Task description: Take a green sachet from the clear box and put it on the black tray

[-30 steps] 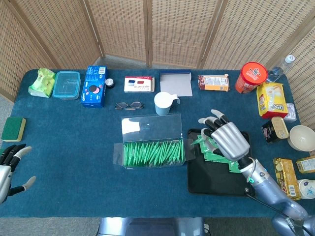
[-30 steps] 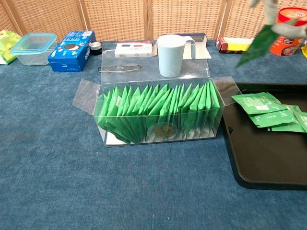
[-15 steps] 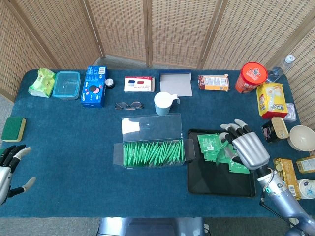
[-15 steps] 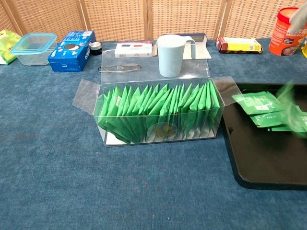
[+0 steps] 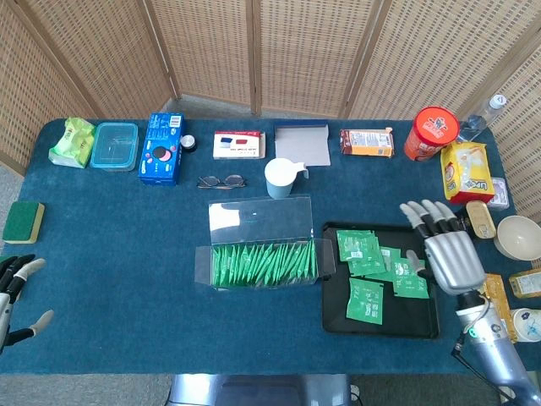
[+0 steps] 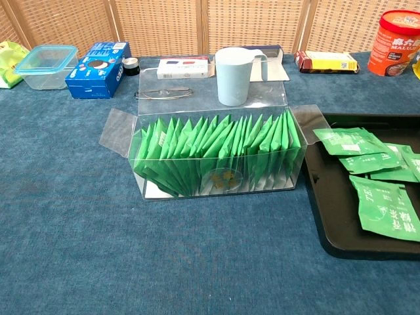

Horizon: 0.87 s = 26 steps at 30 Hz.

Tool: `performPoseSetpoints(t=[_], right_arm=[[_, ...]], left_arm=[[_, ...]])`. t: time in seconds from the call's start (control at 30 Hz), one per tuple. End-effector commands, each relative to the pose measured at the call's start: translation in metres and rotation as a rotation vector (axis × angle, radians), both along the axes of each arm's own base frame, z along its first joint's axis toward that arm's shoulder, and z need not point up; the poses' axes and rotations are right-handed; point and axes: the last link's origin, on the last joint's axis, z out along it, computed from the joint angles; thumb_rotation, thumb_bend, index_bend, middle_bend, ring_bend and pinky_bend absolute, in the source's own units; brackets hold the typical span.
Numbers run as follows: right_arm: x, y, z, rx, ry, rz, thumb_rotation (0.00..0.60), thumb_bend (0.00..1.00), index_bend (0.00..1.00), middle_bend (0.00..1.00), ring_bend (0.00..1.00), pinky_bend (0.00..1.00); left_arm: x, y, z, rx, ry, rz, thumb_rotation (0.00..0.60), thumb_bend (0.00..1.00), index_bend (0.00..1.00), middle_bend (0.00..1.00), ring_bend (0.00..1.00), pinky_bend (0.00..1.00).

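The clear box stands mid-table, packed with a row of upright green sachets. To its right lies the black tray with several green sachets flat on it; one sachet lies apart toward the tray's front. My right hand hovers at the tray's right edge, fingers spread, holding nothing. My left hand is at the table's near-left edge, open and empty. Neither hand shows in the chest view.
A pale blue cup and glasses stand just behind the box. Boxes, a lidded container and snacks line the far edge. Cans, a bowl and packets crowd the right of the tray. A sponge lies far left.
My right hand carried a sachet from over the tray's left part to the right, let it go, and it now lies flat on the tray's front. The hand has drawn off to the tray's right edge.
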Motion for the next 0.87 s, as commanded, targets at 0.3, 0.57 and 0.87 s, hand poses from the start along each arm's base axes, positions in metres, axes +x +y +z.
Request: performPoseSetpoints(t=[0.3,0.57,0.87], right_arm=[[-0.038,0.066,0.010,-0.127,-0.033,-0.227,0.600,0.45,0.11,0.09,0.05,0.09],[-0.039,0.082,0.004,-0.099,-0.049,-0.227,0.600,0.45,0.14,0.11,0.05,0.09],[-0.044,0.083,-0.002,-0.069,-0.056,-0.255,0.600,0.45,0.14,0.11,0.05,0.09]], left_arm=[[-0.019,-0.017,-0.010,-0.023,-0.022,0.070,0.600,0.19,0.17,0.14,0.10,0.26],[-0.013,-0.019,-0.016,-0.034,-0.044,0.044,0.600,0.19,0.17,0.14,0.10,0.26],[-0.005,-0.010,-0.012,-0.026,-0.030,0.014,0.600,0.19,0.17,0.14,0.10,0.26]])
